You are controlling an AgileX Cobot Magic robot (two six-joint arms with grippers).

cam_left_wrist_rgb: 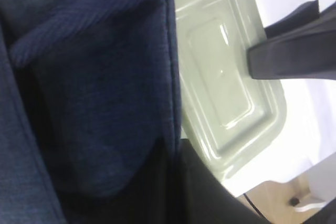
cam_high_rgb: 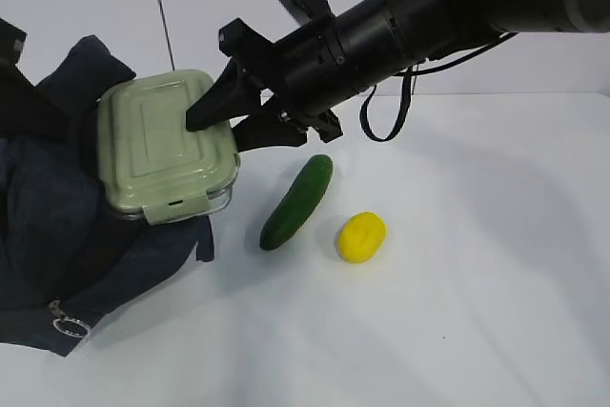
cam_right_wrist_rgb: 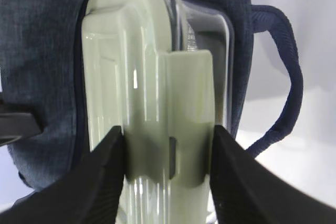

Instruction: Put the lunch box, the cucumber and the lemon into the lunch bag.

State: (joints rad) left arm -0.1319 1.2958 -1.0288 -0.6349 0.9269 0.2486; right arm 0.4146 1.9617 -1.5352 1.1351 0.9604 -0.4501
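Note:
The lunch box [cam_high_rgb: 152,150], clear glass with a sage-green lid, is tilted on its side at the mouth of the navy lunch bag [cam_high_rgb: 57,226]. My right gripper [cam_high_rgb: 214,131] is shut on its near edge; in the right wrist view both black fingers [cam_right_wrist_rgb: 100,182] clamp the lid's clip [cam_right_wrist_rgb: 168,150]. The box [cam_right_wrist_rgb: 136,77] reaches partly into the bag [cam_right_wrist_rgb: 42,51]. My left gripper [cam_left_wrist_rgb: 178,192] is dark and close, shut on the bag's rim [cam_left_wrist_rgb: 170,77], beside the box [cam_left_wrist_rgb: 226,77]. The cucumber [cam_high_rgb: 297,201] and the lemon [cam_high_rgb: 360,236] lie on the white table.
A silver ring pull [cam_high_rgb: 67,326] hangs at the bag's front corner. A strap handle [cam_right_wrist_rgb: 289,93] loops out on the bag's far side. A black cable [cam_high_rgb: 386,121] dangles under the right arm. White table [cam_high_rgb: 477,312] stretches to the right and front.

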